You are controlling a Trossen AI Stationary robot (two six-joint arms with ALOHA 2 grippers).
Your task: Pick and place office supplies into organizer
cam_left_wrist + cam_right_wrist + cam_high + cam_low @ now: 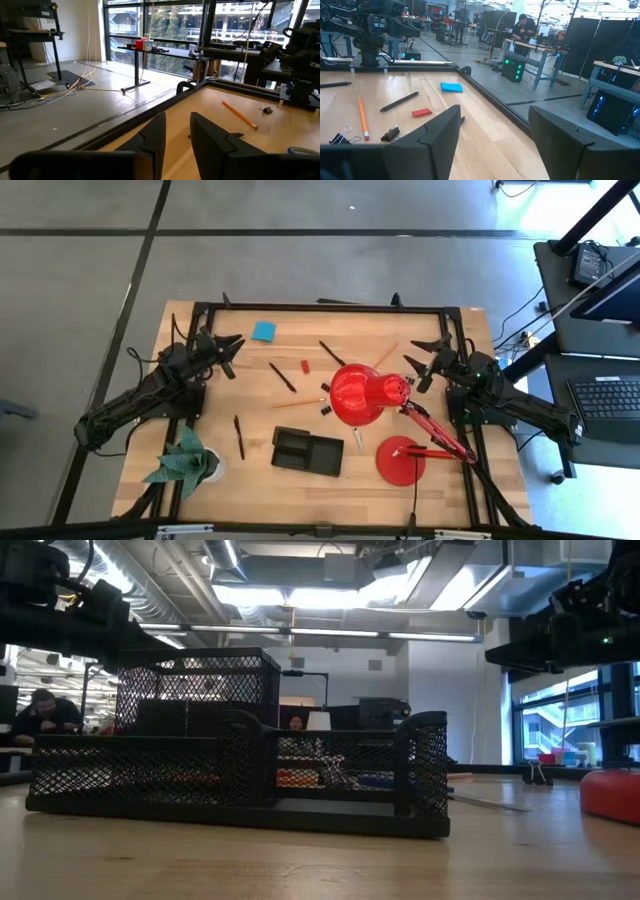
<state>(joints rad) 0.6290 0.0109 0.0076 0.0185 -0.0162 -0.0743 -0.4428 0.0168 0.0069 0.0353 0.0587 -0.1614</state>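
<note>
**Both arms held high at the far corners, supplies loose around the red lamp**

From above, the low black mesh organizer tray (307,450) sits just in front of the big red desk lamp's shade (362,394), toward the near table edge. The supplies lie scattered on the far side of that shade: a blue square sticky-note pad (264,331) well off to its far left, a tiny red piece (305,365) and a thin black pen (282,376) closer in, a wooden pencil (297,404) touching the shade's left side, and another black pen (239,436) left of the organizer.

The low view shows what the overhead one cannot: the organizer (240,765) has a taller mesh box at the back and lower mesh walls in front, with items blurred behind the mesh.

The right wrist view shows the pad (452,87), the red piece (422,112), an orange pencil (362,117) and two black binder clips (390,133) up close.

The left gripper (228,348) hangs above the table's far-left area, fingers (155,137) slightly parted and holding nothing. The right gripper (428,358) hangs just right of the lamp shade, fingers (442,131) spread wide, holding nothing.
</note>
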